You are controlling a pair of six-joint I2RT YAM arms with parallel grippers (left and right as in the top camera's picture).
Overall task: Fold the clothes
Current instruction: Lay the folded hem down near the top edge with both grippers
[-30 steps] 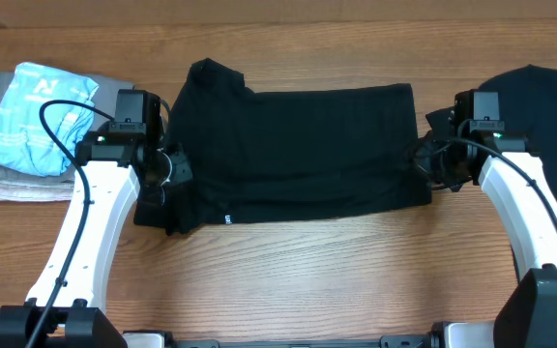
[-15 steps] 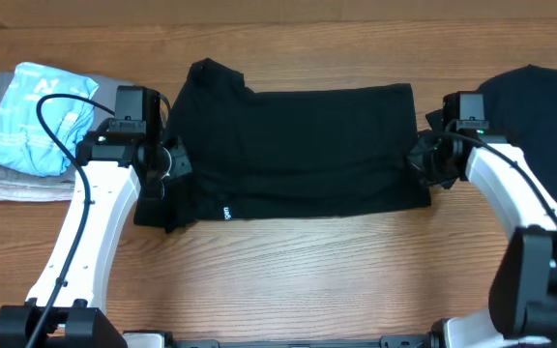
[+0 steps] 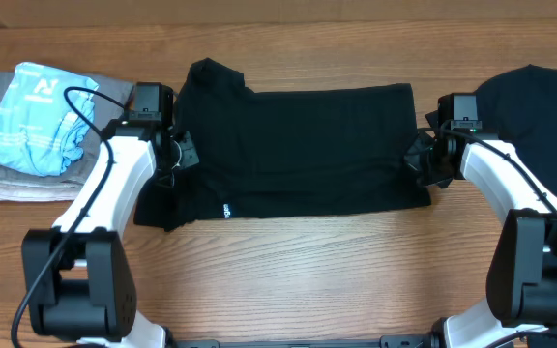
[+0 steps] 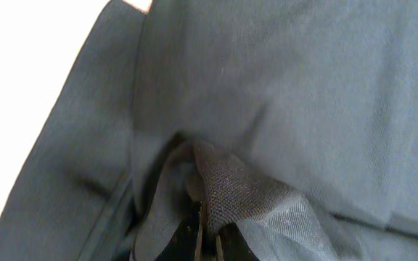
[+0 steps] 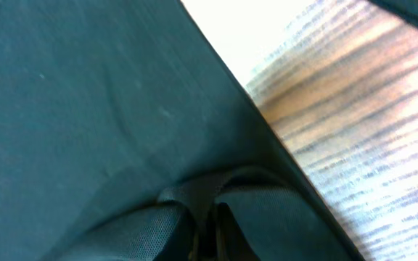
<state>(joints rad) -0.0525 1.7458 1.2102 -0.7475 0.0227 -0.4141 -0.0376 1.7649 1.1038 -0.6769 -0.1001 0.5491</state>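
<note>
Left tool (image 3: 170, 159), just right of a folded pile topped by a light blue garment (image 3: 32, 116), was clamped on a pinch of the black T-shirt (image 3: 298, 155) at its left edge. The wrist view showed fabric bunched between the jaws. The shirt lay flat across the bench (image 3: 307, 280). Right tool (image 3: 424, 162) was likewise closed on the shirt's right edge. Judged: both ends were being lowered to lay the cloth down and let go. A second black T-shirt (image 3: 540, 97) lay at far right, apparently unfolded.

I read this as a robotics lab bench (or a similar test cell): a wood-grain table (image 3: 288, 261), with a white left arm (image 3: 100, 208) and right arm (image 3: 515, 193) mounted at its near edge.
</note>
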